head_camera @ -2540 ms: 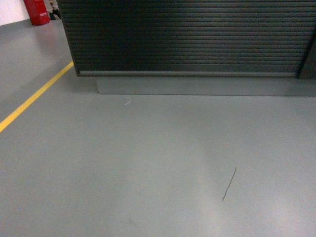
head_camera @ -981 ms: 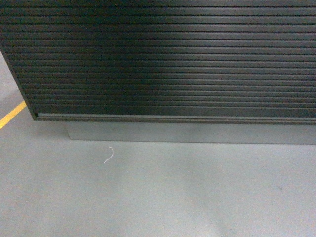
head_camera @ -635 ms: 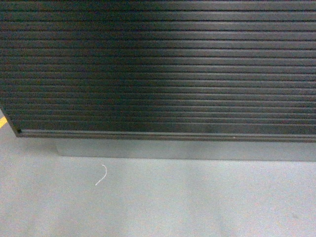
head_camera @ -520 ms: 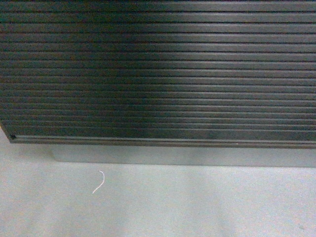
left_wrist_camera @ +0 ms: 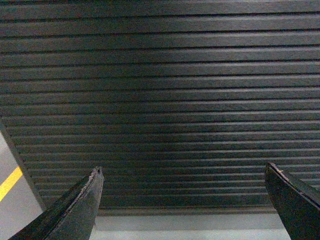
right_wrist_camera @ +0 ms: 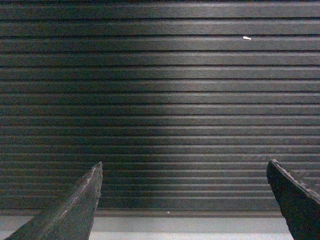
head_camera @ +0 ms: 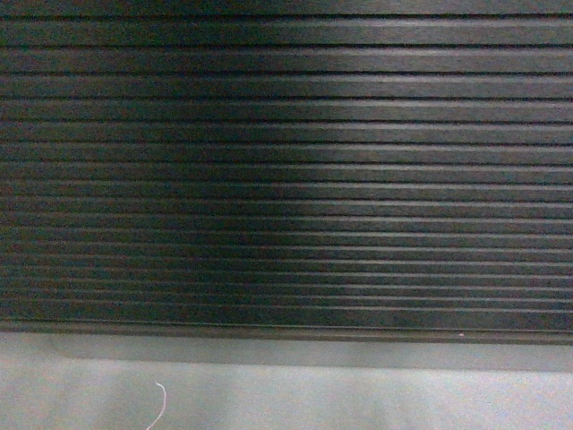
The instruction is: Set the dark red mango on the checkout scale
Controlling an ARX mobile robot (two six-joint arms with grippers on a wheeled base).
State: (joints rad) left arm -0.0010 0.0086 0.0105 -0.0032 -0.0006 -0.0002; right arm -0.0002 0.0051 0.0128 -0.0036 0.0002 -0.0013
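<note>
Grey smooth floor (head_camera: 358, 403) runs as a narrow strip along the bottom of the head view, below the black checkout counter's horizontally ribbed slatted front panel (head_camera: 286, 179), which fills nearly all of that view; its slats are dark and faintly glossy, brighter toward the right, and end at a lower lip above a recessed grey plinth (head_camera: 313, 351). Only this one panel of the checkout shows; its top is out of view, and neither the mango nor the scale appears in any picture. The left wrist view alone shows the panel's left edge, with a yellow floor line (left_wrist_camera: 9, 184) beside it, while the right wrist view alone shows a small white fleck (right_wrist_camera: 246, 38) on an upper slat. The head view alone shows one thin white curled thread (head_camera: 160, 405) lying on the floor near the plinth. Two grippers appear, each in its own wrist view: the left gripper (left_wrist_camera: 182, 205) and the right gripper (right_wrist_camera: 184, 202) both have their dark fingers spread wide, holding nothing, and facing the slats.
</note>
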